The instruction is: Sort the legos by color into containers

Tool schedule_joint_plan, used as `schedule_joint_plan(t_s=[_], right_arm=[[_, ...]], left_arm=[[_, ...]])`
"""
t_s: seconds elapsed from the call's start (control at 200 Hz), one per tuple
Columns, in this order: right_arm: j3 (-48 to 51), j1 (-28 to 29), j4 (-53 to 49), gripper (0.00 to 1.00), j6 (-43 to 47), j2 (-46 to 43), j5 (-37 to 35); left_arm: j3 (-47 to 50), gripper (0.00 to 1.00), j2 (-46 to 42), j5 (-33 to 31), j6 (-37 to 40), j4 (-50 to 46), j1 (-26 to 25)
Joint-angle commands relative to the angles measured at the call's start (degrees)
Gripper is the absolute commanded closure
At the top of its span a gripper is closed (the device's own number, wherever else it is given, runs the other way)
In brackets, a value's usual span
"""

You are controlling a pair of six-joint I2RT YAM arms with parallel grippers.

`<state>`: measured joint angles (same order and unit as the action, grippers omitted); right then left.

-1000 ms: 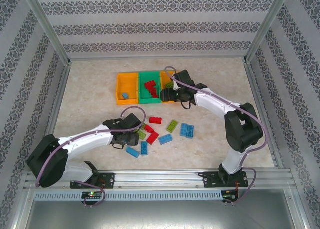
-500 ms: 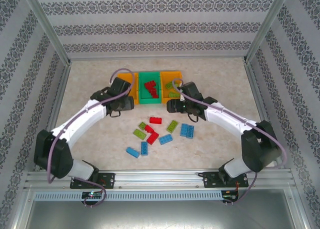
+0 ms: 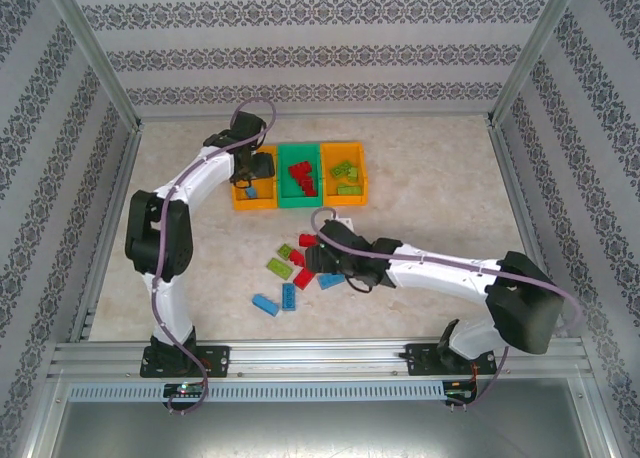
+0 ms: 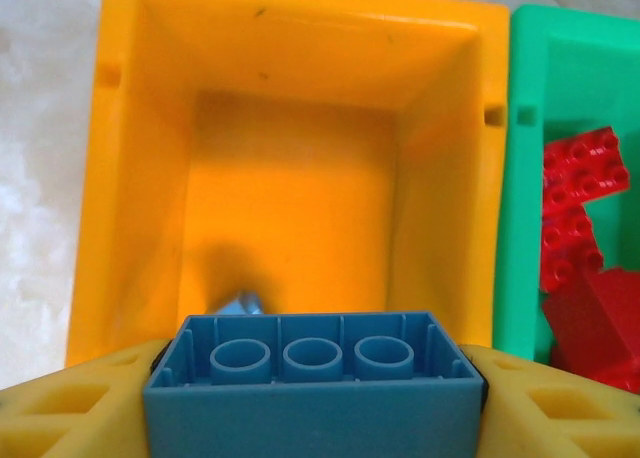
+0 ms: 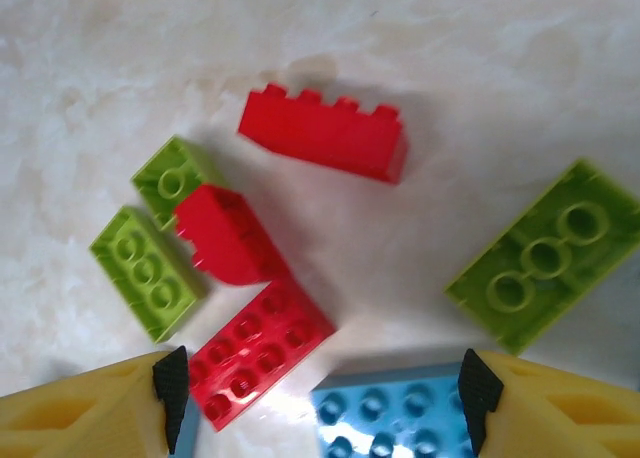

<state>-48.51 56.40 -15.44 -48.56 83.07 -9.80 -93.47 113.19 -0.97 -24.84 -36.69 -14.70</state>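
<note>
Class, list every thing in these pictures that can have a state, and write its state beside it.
left gripper, shut on the blue brick over the left orange bin
right gripper, open, above loose legos
blue brick, clamped, hollow underside showing
left orange bin, open-topped, one blue piece inside
green bin, open-topped, red legos inside
right orange bin, open-topped, light green legos inside
</note>
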Motion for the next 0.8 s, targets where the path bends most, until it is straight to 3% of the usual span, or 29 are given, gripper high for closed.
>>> schedule_joint_plan(t_s=[0.0,0.295,0.47,0.799], right_arm=[[-1.97,3.54,0.13,0.26,-6.37,3.05,-4.25],[-9.38,11.10,-3.23,0.28,-9.38,11.59,-3.68],[-11.65,13.48,-4.97,0.28,-10.96,14.27,-1.61],[-16.31,14.58,-6.41,0.29,-10.72,21.10,0.61]], left_arm=[[-3.33,0.28,1.98,2.41,0.61,-1.68,0.62],[0.01,0.00,-1.92,5.91,-1.81,0.10,0.60],[4.47,0.01,-8.86,6.70,-1.82,1.70,0.56],[15.36,0.01,-20.47,2.27,-0.70,1.53,0.62]])
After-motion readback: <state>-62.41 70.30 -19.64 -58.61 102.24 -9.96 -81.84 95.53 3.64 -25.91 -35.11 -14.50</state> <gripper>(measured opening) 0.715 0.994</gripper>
